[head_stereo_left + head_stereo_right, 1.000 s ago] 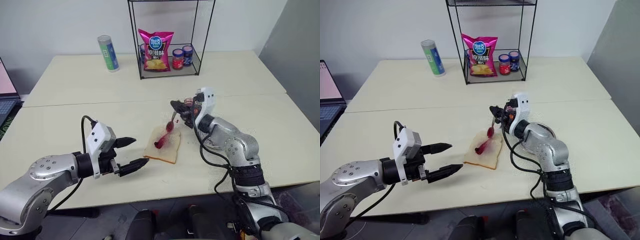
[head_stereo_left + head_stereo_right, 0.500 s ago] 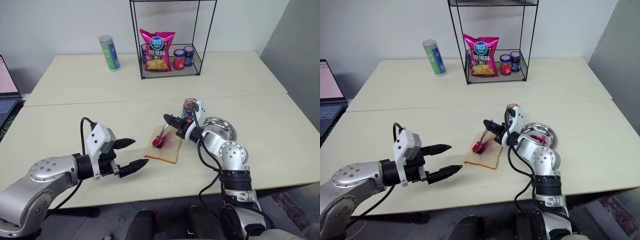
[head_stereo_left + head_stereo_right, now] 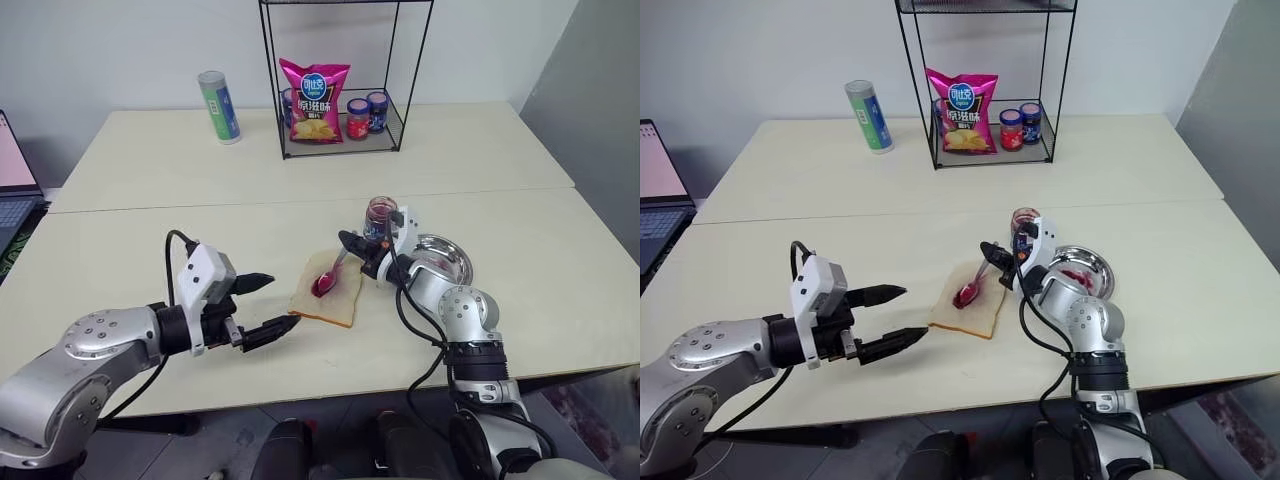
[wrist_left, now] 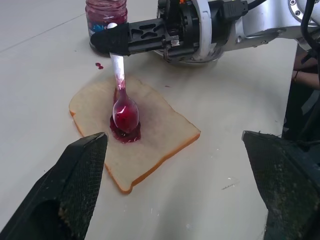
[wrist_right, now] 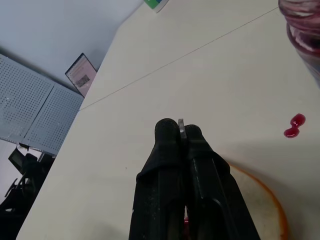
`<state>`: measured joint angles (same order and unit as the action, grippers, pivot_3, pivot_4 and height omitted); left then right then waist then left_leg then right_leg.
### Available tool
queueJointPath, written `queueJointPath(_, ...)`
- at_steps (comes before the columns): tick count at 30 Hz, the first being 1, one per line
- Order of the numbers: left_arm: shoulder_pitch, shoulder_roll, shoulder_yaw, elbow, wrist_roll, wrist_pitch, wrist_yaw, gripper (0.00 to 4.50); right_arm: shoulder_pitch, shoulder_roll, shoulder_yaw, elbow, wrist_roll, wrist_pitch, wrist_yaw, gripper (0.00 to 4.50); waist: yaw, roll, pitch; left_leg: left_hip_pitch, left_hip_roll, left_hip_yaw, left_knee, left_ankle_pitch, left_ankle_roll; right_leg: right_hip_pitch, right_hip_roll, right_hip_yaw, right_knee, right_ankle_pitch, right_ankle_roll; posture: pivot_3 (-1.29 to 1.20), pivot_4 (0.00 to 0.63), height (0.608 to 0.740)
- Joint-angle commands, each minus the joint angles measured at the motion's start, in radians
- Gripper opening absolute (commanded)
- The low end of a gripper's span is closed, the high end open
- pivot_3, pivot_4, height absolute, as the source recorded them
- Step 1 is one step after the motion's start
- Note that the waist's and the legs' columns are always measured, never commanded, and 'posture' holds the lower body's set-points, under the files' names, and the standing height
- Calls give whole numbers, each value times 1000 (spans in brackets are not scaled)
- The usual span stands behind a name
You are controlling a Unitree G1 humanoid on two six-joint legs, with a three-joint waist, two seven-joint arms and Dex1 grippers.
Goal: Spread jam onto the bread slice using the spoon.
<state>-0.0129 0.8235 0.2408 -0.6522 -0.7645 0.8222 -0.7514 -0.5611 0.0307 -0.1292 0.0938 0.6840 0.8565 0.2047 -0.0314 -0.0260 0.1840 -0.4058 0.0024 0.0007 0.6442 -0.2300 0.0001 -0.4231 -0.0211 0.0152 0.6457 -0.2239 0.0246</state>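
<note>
I am lowering my right tool [image 3: 352, 246], clenched on the handle of the spoon [image 4: 123, 100], so that the bowl, which was riding above the bread slice [image 3: 328, 289] a moment ago, is now resting in the blob of jam [image 4: 125, 134] near the slice's middle. That is putting the jam in contact with the bread, but it is sitting as one small pool; most of the slice is bare, so by my judgement the spreading is only beginning. My left tool [image 3: 262, 306] is hanging released just beside the slice's near-left corner, not touching it. The open jam jar [image 3: 380, 214] and a round steel dish [image 3: 445, 258] are standing close behind my right arm, with drips of jam [image 5: 294, 125] on the tabletop [image 3: 150, 240]. Nothing is blocking the slice.
</note>
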Motion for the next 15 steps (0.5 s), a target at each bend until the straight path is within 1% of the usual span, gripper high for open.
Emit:
queueJointPath(1, -20, 11, -5, -1, 7, -20, -4, 4500, 11, -30, -1, -26, -20, -2, 5, 44, 1, 0, 0, 0, 0, 0, 0, 0, 0, 0, 0, 0, 0, 0, 0, 0, 150, 740)
queueJointPath(7, -43, 14, -25, 25, 17, -31, -23, 4500, -15, -99, -40, -60, 2, 19, 7, 44, 4, 0, 0, 0, -1, 0, 0, 0, 0, 1, 0, 0, 0, 0, 0, 0, 150, 740)
queueJointPath(12, -57, 14, -36, 37, 26, -36, -35, 4500, -31, -118, -67, -88, 33, 50, -2, 44, 3, 0, 0, 0, -2, 1, 0, 0, 0, 1, 0, 1, -1, 0, 0, 0, 150, 740)
queueJointPath(13, -59, 14, -39, 39, 27, -38, -36, 4500, -36, -112, -81, -97, 54, 62, -8, 44, 3, 0, 0, 0, -2, 1, 0, 0, 0, 1, 0, 1, -1, 0, 1, 0, 150, 740)
queueJointPath(15, -67, 13, -46, 44, 27, -40, -40, 4500, -53, -79, -135, -115, 152, 109, -23, 44, 3, 0, 0, 0, -2, 0, 0, 0, 0, 1, 0, 0, -1, 0, 1, 0, 150, 740)
